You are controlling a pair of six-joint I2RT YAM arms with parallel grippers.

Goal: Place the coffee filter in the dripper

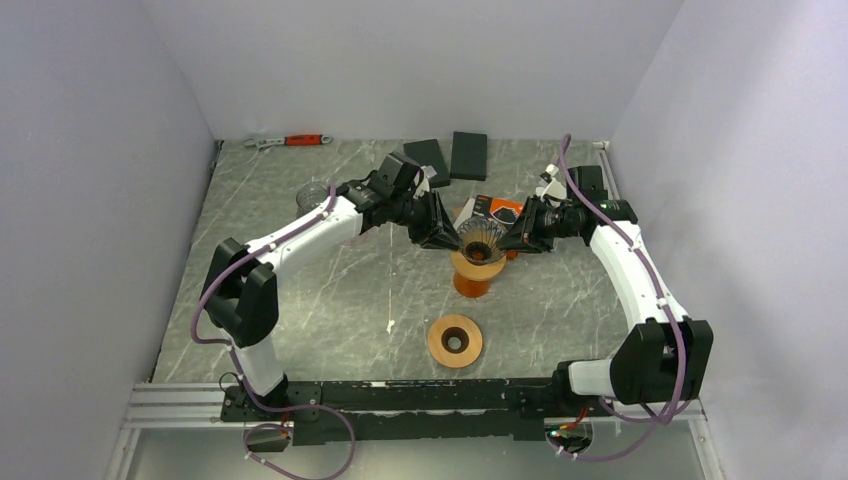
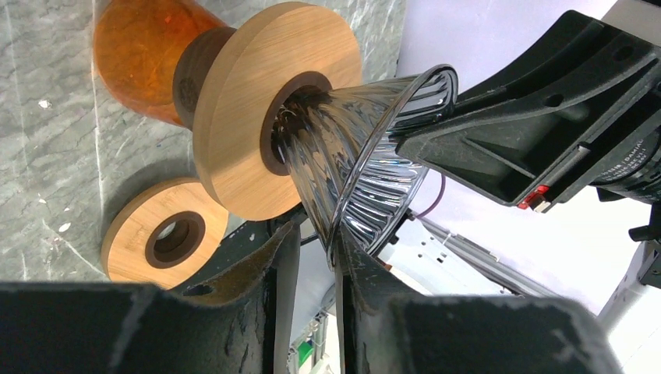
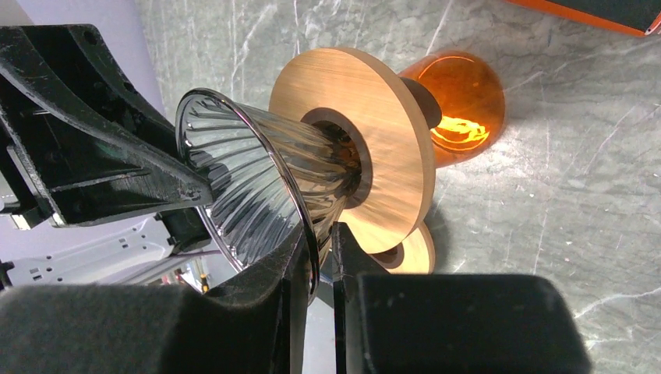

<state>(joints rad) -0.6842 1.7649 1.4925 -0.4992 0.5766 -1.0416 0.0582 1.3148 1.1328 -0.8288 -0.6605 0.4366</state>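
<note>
Left wrist view: left gripper [image 2: 316, 234] straddles the rim of the glass coffee filter, one finger inside the cone, one outside. Jaws are drawn in narrow. The glass sits against one finger with a slit of light on the other side, so you cannot tell whether it is truly pinched

Right wrist view: right gripper [image 3: 318, 234] does the same on the opposite rim. Jaws are nearly together around the glass and grip is likewise uncertain

Coffee filter is seated upright in the wooden collar [image 2: 242, 101] on top of the amber dripper [image 2: 140, 54]. A spare wooden ring [image 2: 160, 234] lies flat on the table, near the dripper

Coffee filter: the ribbed glass cone, seen in every view. No paper shows inside the cone. The orange-and-black package [image 1: 497, 209] is just behind the dripper

Risks, as judged from here:
- Two arms on one thin glass rim: if you move them unevenly, the cone gets pried or twisted and may chip or crack
- Any sideways drag levers the filter out of the collar, or tips the tall dripper, since nothing braces its base
- If the hold is only partial, smooth ribbed glass can slip out on a lift
- Both grippers are occupied at the filter's rim, and letting go carelessly could rock the stack
</note>
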